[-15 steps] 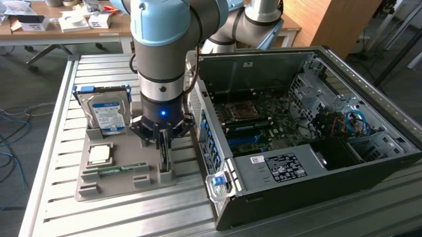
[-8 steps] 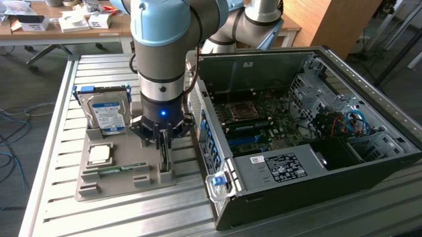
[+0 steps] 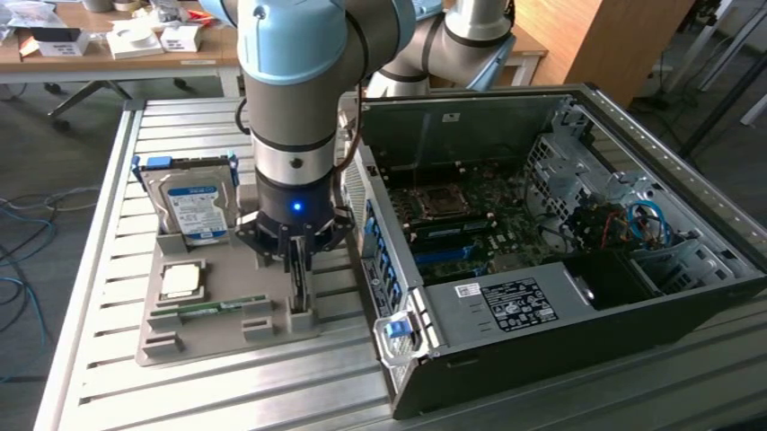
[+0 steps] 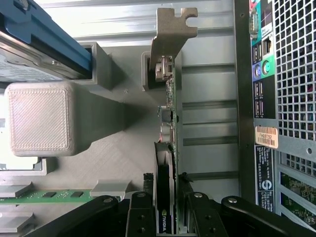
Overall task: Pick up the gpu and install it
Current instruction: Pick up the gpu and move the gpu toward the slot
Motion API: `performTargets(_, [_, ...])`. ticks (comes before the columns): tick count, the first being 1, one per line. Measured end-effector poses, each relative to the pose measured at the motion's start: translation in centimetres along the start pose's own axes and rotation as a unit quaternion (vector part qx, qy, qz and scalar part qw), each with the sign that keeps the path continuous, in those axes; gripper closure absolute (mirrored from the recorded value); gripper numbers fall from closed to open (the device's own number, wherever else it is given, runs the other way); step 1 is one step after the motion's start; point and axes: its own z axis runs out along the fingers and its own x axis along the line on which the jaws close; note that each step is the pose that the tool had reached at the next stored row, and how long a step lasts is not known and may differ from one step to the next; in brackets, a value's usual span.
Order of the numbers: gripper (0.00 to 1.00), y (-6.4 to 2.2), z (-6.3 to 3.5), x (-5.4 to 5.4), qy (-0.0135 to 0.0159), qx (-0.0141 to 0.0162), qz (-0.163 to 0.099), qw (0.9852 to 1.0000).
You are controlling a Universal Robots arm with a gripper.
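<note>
Claw [image 4: 166, 178] closed on gpu [image 4: 167, 113] standing on edge in gray holder [image 4: 118, 153]; card's long axis runs betw jaws, bracket end away.

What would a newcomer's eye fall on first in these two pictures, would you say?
The blue-and-silver robot arm dominates, its gripper down over the gpu, which stands on edge in a grey holder. On the exterior view's right lies an open computer case with its motherboard bared; on that view's left a hard drive stands upright.
</note>
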Motion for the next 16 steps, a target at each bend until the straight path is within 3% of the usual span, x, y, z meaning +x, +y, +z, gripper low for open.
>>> performTargets(16, [0.67, 0.26, 0.02, 0.03, 0.0000, -0.0001, 0.000, 1.0000])
